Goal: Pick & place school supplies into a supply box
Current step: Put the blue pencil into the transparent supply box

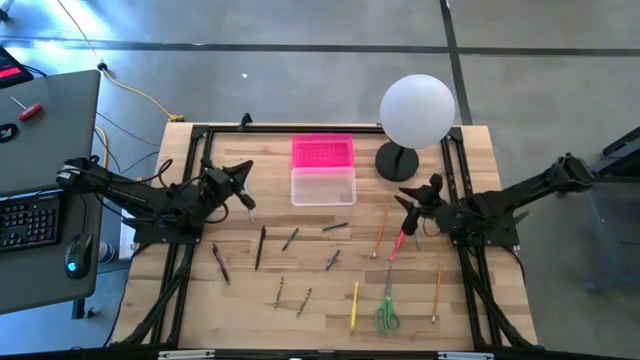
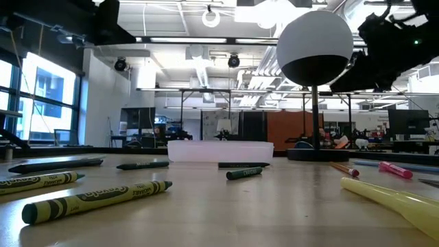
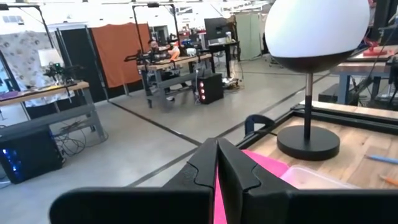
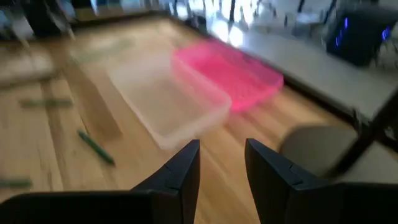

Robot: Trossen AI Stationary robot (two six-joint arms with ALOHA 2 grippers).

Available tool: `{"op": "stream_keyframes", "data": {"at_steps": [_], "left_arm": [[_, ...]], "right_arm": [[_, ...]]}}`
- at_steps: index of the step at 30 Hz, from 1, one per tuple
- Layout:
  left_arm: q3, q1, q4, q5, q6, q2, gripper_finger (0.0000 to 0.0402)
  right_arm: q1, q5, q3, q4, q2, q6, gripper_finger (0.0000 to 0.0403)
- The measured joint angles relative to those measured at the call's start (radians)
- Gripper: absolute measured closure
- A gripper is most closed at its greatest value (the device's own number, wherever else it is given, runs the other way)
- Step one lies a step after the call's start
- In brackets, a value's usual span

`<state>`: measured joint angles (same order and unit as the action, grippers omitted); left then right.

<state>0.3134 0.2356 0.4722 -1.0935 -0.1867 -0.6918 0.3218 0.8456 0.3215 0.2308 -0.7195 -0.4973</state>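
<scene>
On the pale wooden desk (image 1: 320,290) seen from above, the supply box (image 1: 323,186) lies open at the far middle, its pink lid (image 1: 322,152) flat just beyond it; nothing shows inside the clear tray. A white globe lamp (image 1: 416,110) stands right of the box. The school supplies (image 1: 300,265) lie scattered across the near half: dark and olive crayons to the left, a yellow pencil (image 1: 354,304), green-handled scissors (image 1: 387,312) and orange pencils to the right, with a pink marker (image 1: 398,243) just beside the right gripper (image 1: 409,217). The left gripper (image 1: 249,205) hangs left of the box. A grey side bench with a keyboard (image 1: 28,220) stands left of the desk, on a concrete floor.

From desk height, green crayons (image 2: 96,200) lie nearest, the box's clear tray sits at the middle distance, and an open workshop with windows and ceiling lights stretches behind.

In the left wrist picture, the left jaws are pressed together, holding nothing, above the pink lid, with the lamp base (image 3: 308,142) beyond.

In the right wrist picture, the right jaws stand spread and empty, facing the tray and lid, both blurred.
</scene>
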Motion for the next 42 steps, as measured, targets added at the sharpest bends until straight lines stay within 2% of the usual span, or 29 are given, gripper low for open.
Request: {"op": "stream_keyframes", "data": {"at_steps": [8,10,13,15,20,26,31,42], "left_arm": [[0.0,0.0,-0.004,0.0,0.0,0.0,0.0355],[0.0,0.0,-0.004,0.0,0.0,0.0,0.0355],[0.0,0.0,-0.004,0.0,0.0,0.0,0.0355],[0.0,0.0,-0.004,0.0,0.0,0.0,0.0355],[0.0,0.0,-0.004,0.001,0.0,0.0,0.0355],[0.0,0.0,-0.004,0.003,0.001,0.0,0.0355],[0.0,0.0,-0.005,0.002,0.001,0.0,0.0355],[0.0,0.0,-0.01,0.002,0.001,0.0,0.0355]], "right_arm": [[-0.033,0.003,0.179,0.397,-0.167,-0.495,0.0295],[-0.046,-0.062,0.183,0.439,-0.205,-0.601,0.0295],[-0.06,-0.222,0.166,0.436,-0.271,-0.724,0.0295],[-0.06,-0.263,0.161,0.436,-0.315,-0.782,0.0295],[-0.069,-0.206,0.16,0.44,-0.395,-0.802,0.0295],[-0.11,-0.215,0.159,0.445,-0.473,-0.849,0.0295],[-0.141,-0.263,0.159,0.444,-0.546,-0.88,0.0295],[-0.171,-0.267,0.16,0.407,-0.695,-0.914,0.0295]]}}
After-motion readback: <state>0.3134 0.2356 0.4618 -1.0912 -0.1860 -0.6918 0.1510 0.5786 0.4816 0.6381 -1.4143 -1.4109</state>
